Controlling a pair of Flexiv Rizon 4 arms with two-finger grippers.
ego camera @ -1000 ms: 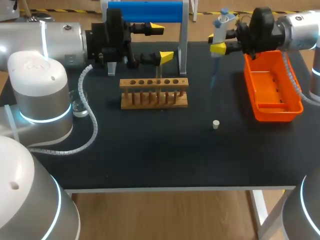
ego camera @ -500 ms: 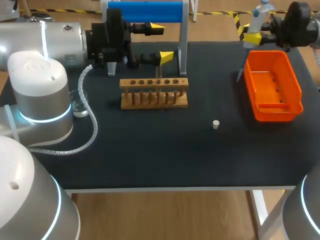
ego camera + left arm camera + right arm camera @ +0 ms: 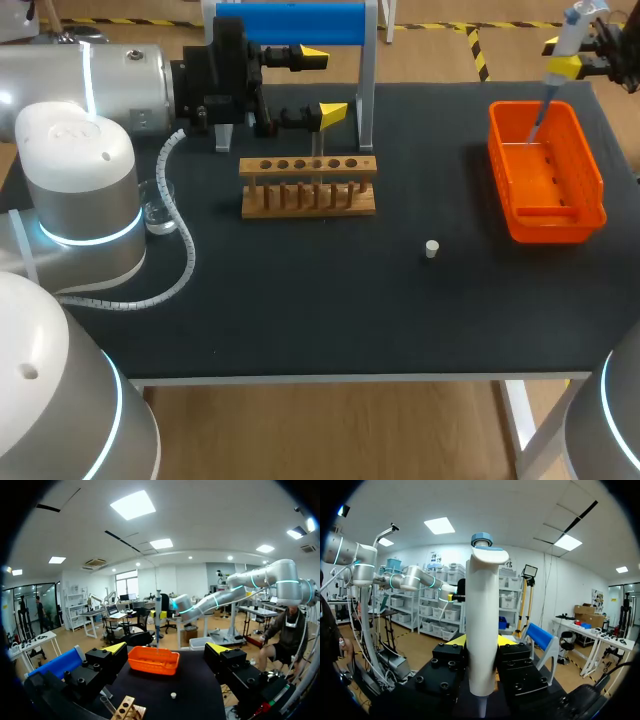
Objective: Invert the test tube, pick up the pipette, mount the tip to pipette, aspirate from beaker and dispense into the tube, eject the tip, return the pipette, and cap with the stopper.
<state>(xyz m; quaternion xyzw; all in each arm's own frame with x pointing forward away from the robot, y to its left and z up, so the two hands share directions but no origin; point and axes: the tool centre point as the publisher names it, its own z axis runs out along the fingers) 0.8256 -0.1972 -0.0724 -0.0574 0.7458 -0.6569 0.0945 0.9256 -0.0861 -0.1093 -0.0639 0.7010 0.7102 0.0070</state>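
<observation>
Orange bin point(image 3: 555, 228) under pipette point(image 3: 572, 25) (right gripper point(image 3: 560, 60) cropped)

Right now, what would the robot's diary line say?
right gripper: shut on pipette, tip over orange bin | left gripper: open, by rack | stopper: on table

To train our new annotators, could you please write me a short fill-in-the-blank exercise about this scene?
1. The white pipette with a blue cap, held in the right gripper, hangs over the ___ plastic tray.
2. The left gripper has its fingers ___, near the wooden test-tube rack.
3. The small ___ stopper lies on the black table.
Missing words: orange; open; white.
</observation>
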